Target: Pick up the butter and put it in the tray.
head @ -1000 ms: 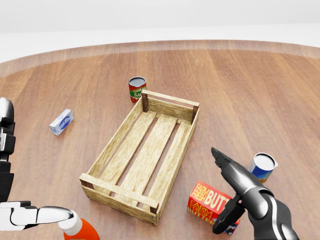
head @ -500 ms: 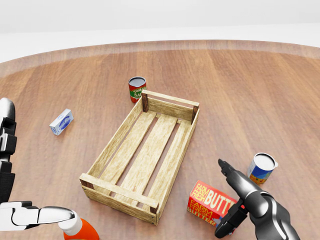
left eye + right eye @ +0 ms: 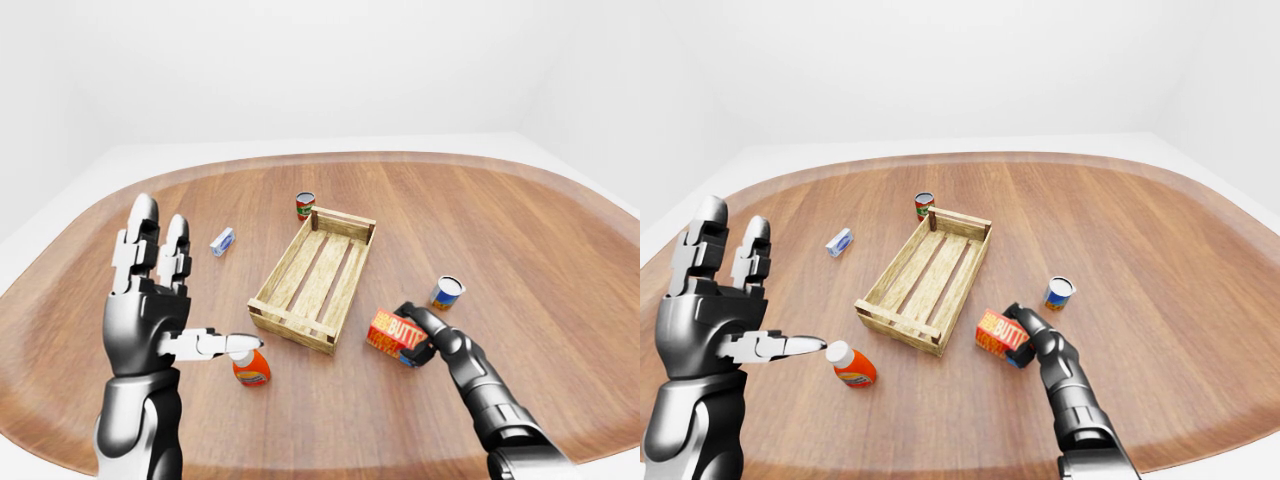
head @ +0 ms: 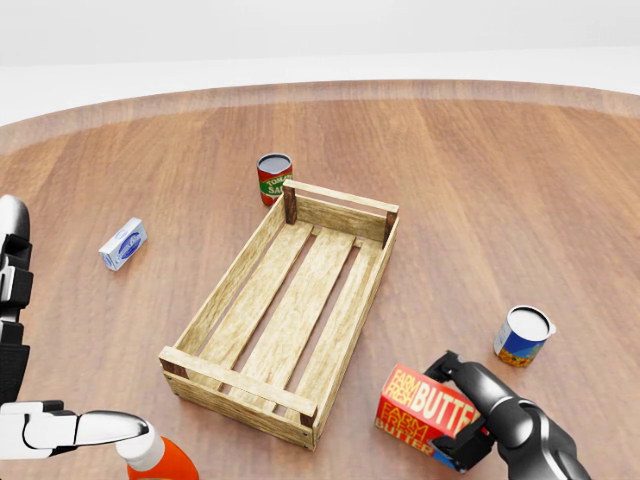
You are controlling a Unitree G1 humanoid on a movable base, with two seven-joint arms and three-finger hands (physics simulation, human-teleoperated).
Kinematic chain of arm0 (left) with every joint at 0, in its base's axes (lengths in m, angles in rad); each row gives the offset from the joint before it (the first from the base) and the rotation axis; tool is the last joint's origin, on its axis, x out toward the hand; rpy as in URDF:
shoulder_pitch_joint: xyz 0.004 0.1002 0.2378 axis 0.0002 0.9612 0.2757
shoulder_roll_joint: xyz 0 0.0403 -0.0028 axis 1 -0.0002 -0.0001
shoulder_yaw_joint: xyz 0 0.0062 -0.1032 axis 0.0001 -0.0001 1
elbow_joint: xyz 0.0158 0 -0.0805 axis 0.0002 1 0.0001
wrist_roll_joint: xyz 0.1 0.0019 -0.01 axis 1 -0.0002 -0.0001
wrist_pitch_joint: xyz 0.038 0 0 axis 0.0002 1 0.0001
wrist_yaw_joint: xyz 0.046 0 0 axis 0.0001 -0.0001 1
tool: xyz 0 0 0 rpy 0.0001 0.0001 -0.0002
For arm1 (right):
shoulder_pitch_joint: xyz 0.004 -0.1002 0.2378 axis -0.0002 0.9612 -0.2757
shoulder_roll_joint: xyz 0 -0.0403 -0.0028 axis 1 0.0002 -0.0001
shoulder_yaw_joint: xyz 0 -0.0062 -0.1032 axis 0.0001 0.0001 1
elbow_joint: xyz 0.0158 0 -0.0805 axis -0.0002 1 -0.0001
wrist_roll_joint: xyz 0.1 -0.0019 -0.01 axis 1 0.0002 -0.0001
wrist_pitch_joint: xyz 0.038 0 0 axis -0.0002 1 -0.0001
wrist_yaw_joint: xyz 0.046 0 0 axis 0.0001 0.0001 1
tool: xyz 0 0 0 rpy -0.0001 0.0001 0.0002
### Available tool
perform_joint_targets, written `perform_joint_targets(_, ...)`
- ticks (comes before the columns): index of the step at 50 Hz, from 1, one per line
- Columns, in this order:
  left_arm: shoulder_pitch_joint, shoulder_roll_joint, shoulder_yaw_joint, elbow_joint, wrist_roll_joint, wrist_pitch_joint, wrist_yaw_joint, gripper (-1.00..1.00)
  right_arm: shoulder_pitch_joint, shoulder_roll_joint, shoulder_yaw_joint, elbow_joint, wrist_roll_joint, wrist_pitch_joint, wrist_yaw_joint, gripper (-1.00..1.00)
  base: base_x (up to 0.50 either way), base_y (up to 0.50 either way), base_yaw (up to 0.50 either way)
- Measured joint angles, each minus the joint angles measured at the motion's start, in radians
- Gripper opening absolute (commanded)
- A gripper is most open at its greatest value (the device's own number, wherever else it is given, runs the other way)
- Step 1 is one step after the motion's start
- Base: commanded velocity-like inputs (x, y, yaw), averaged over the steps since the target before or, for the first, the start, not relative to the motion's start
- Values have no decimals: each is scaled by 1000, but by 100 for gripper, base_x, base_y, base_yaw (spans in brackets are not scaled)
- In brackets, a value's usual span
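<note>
Head view close, downward; eye views wider, shared tray [image 3: 316, 278]

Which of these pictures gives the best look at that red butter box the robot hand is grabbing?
The head view: the butter box is largest there, lettering readable, with the right robot hand wrapped around its right end. Both eye views show it small beside the wooden tray.

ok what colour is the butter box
Red with white lettering, blue at one end: the rectangular butter box, clearest in the head view.
</note>
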Motion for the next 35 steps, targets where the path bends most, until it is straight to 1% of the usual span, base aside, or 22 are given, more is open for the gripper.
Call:
perform_joint_targets(11, 2, -1, 0, 0, -1, 0, 0, 100, 5, -3, 2, 0, -10, 0, -4, -100, 0, 0, 0)
perform_joint_targets(17, 4, -1, -1, 0, 0, 0, -1, 100, 33, 1, 14, -47, -32, 0, 18, -100, 0, 0, 0)
perform_joint_targets(23, 4, -1, 0, -1, -1, 0, -1, 100, 68, 8, 25, -147, -69, 0, 71, -100, 0, 0, 0)
perform_joint_targets(35, 4, -1, -1, 2, 1, 0, -2, 100, 131, 22, 31, -405, -188, 0, 218, -100, 0, 0, 0)
